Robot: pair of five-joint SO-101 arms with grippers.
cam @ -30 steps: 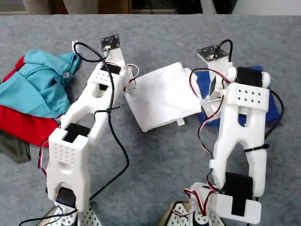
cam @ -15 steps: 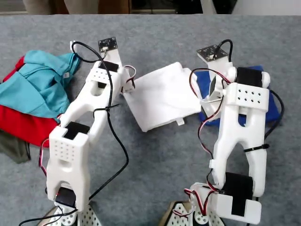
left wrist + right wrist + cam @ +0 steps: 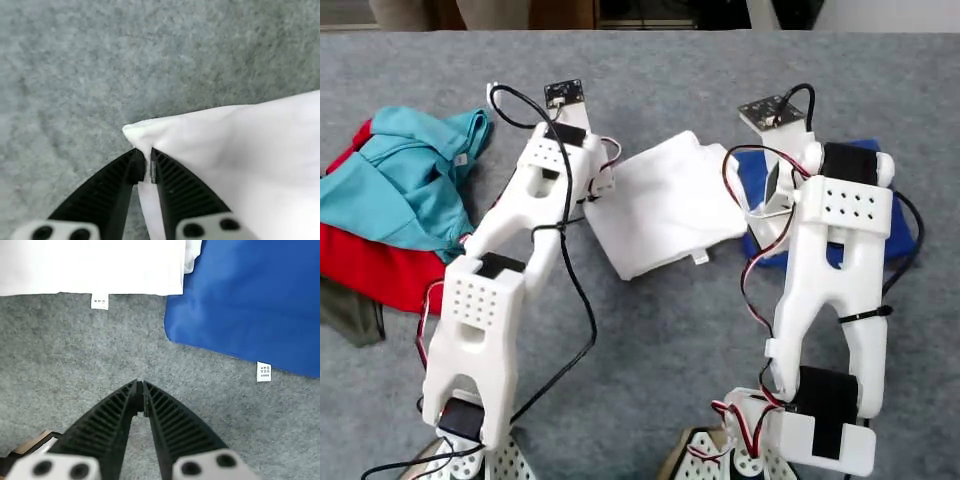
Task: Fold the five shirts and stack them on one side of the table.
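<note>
– What's the table like?
– The table (image 3: 660, 330) has a grey, felt-like cover from edge to edge. Past its far edge there's a strip of brown wood (image 3: 520, 12) in the room.
– And the shirts?
– The white shirt (image 3: 665, 205) lies roughly folded near the middle, between the two arms. The blue shirt (image 3: 250, 305) is right beside it on the right, with their edges touching, and it's mostly under the right arm (image 3: 835, 270). Over on the left is a loose heap. The teal shirt (image 3: 405, 180) sits on the red shirt (image 3: 370, 265), and a dark shirt (image 3: 350, 315) pokes out at the near side.
– How do the arms stand?
– The left arm (image 3: 510, 260) stretches out over the table and leans in toward the middle. The left gripper (image 3: 147, 160) is down at the white shirt's left corner, its fingers pinched tight with that corner between them.
– And the right?
– It's bent up high. The right gripper (image 3: 140, 387) points down over bare grey, near the blue shirt's edge and the white shirt's label (image 3: 99, 302). Its fingers are pressed together with nothing in them.
</note>
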